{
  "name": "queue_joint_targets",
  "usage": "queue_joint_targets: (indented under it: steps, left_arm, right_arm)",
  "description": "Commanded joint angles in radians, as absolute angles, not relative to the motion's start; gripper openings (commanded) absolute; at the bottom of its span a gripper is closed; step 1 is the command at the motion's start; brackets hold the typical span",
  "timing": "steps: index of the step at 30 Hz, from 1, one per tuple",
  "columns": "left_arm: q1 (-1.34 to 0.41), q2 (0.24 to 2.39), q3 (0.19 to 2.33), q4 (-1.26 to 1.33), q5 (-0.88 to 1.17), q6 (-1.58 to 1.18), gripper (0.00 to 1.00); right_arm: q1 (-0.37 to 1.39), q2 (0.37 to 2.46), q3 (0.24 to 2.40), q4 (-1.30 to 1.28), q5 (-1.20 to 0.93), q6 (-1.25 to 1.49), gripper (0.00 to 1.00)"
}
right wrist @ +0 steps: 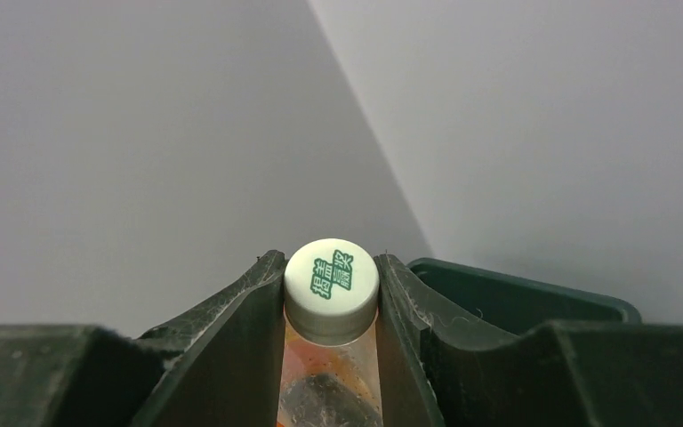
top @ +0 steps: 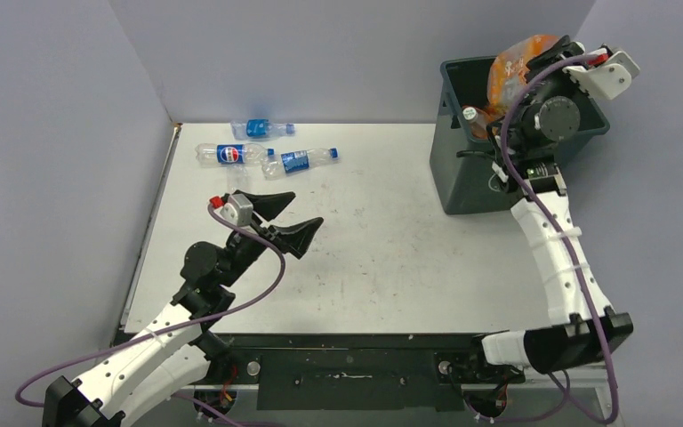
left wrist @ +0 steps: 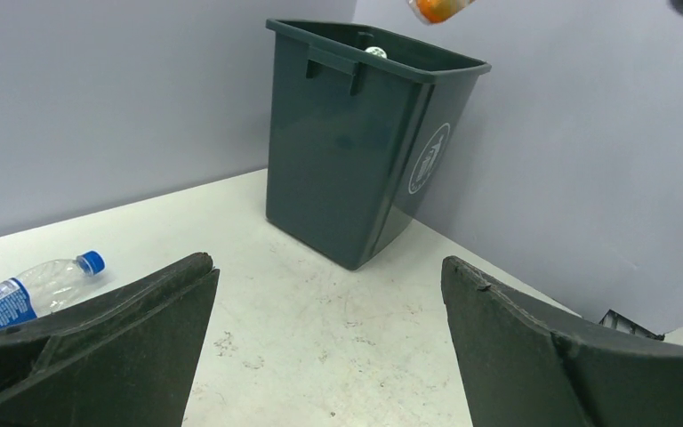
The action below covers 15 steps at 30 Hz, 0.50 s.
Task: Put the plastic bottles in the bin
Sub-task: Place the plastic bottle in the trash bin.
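My right gripper point(top: 572, 48) is shut on an orange bottle point(top: 520, 62) and holds it over the open top of the dark grey-green bin point(top: 462, 182) at the back right. In the right wrist view the fingers point(right wrist: 258, 302) clamp the bottle's neck just under its white cap point(right wrist: 332, 283), with the bin's rim point(right wrist: 516, 289) behind. Three clear bottles with blue labels lie at the back left: one by the wall point(top: 262, 129), one in front of it point(top: 229, 154), one to the right point(top: 298, 161). My left gripper point(top: 306, 208) is open and empty above the table.
In the left wrist view the bin point(left wrist: 347, 151) stands ahead with its white litter symbol point(left wrist: 429, 158); one clear bottle point(left wrist: 27, 294) lies at the left. Grey walls enclose the table at the back and both sides.
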<state>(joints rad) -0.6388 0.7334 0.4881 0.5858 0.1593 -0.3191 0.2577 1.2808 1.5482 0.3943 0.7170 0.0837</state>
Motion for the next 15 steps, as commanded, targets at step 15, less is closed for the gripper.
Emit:
queue_joint_targets:
  steps: [15]
  left_arm:
    - [-0.670,0.779,0.503,0.591,0.138,-0.358,0.96]
  right_arm:
    - [0.060,1.703,1.761,0.629,0.766,0.116,0.13]
